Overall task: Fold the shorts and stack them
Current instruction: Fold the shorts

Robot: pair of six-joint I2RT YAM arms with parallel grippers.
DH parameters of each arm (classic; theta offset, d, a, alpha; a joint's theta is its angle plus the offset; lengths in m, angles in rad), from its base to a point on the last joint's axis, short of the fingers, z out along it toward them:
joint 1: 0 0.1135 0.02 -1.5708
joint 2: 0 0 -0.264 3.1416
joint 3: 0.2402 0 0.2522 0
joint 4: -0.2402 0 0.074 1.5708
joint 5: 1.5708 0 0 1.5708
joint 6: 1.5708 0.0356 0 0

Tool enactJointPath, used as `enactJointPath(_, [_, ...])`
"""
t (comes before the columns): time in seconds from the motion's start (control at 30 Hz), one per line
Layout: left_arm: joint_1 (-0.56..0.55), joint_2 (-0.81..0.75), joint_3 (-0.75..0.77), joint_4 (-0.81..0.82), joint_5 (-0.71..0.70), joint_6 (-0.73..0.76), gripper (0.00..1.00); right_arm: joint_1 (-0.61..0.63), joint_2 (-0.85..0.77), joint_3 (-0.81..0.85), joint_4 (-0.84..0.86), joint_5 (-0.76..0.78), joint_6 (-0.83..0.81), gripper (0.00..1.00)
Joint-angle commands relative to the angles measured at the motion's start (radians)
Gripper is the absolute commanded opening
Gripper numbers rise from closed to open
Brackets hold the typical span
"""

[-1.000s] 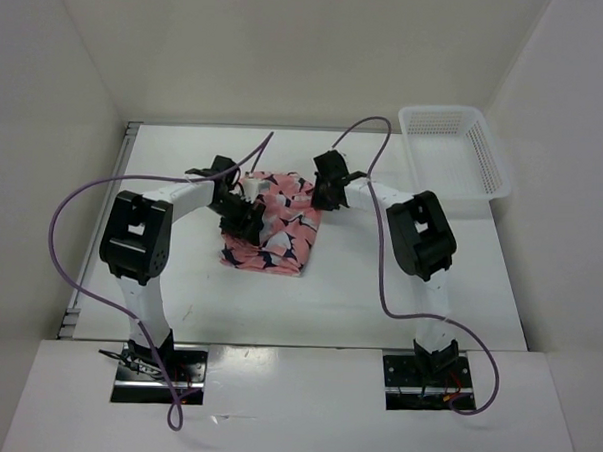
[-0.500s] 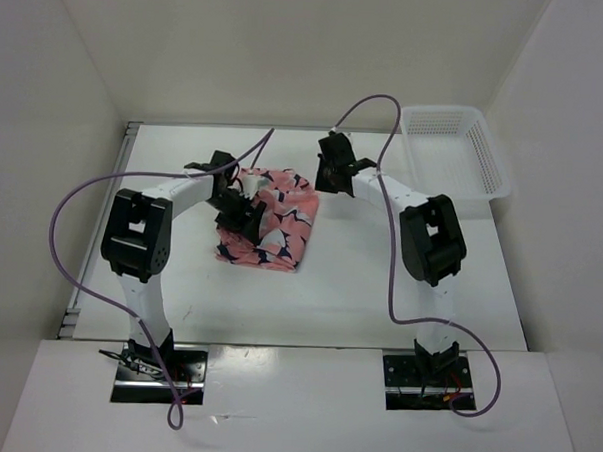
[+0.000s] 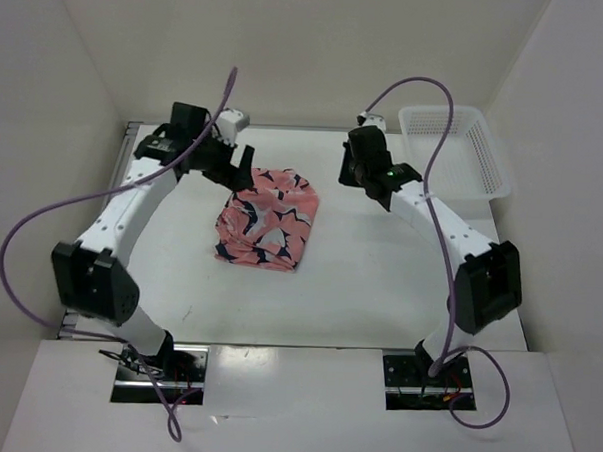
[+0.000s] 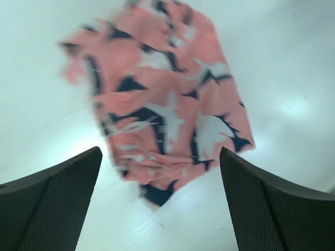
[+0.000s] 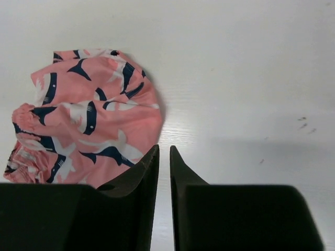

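Shorts (image 3: 267, 219) in a loosely folded, rumpled bundle on the white surface (image 3: 379, 279), left of centre, between the two arms and touching neither. Shown by the top view alone: white mesh basket (image 3: 496, 172) at the far right corner, well apart from the fabric; left tool (image 3: 227, 166) near the bundle's far left corner; right tool (image 3: 352, 173) off to the bundle's right. Shown by the left wrist alone, in a blurred picture: left tool (image 4: 159, 151) spread wide above the cloth, both fingers (image 4: 57, 198) clear of it, nothing between them. Shown by the right wrist alone: right tool (image 5: 164, 149) with fingers a narrow slit apart, pinching nothing, beside the bundle's edge; a gathered, ruffled hem at the cloth's left side. Fabric salmon-pink, printed all over with navy-and-white sharks; folded edges uneven.
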Motion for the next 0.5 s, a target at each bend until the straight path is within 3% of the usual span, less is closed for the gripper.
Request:
enactJointPath(0.0, [0.063, -0.139, 0.037, 0.025, -0.303, -0.053, 1.00, -0.005, -0.160, -0.072, -0.066, 0.104, -0.051, 0.20])
enactJointPath(0.1, [0.224, -0.250, -0.085, 0.025, -0.371, -0.091, 1.00, -0.005, -0.291, -0.161, -0.102, 0.113, -0.051, 0.26])
enactJointPath(0.2, [0.322, -0.388, -0.209, 0.034, -0.459, -0.148, 1.00, -0.005, -0.416, -0.238, -0.143, 0.113, -0.001, 0.41])
enactJointPath(0.23, [0.368, -0.449, -0.286, 0.034, -0.480, -0.169, 1.00, -0.005, -0.443, -0.255, -0.164, 0.113, 0.014, 0.61])
enactJointPath(0.33, [0.477, -0.597, -0.389, 0.048, -0.491, -0.234, 1.00, -0.014, -0.557, -0.320, -0.192, 0.113, 0.073, 0.94])
enactJointPath(0.37, [0.558, -0.647, -0.445, 0.048, -0.500, -0.261, 1.00, -0.014, -0.609, -0.343, -0.207, 0.122, 0.084, 1.00])
enactJointPath(0.47, [0.608, -0.791, -0.525, 0.069, -0.605, -0.285, 1.00, -0.014, -0.684, -0.363, -0.258, 0.131, 0.125, 1.00])
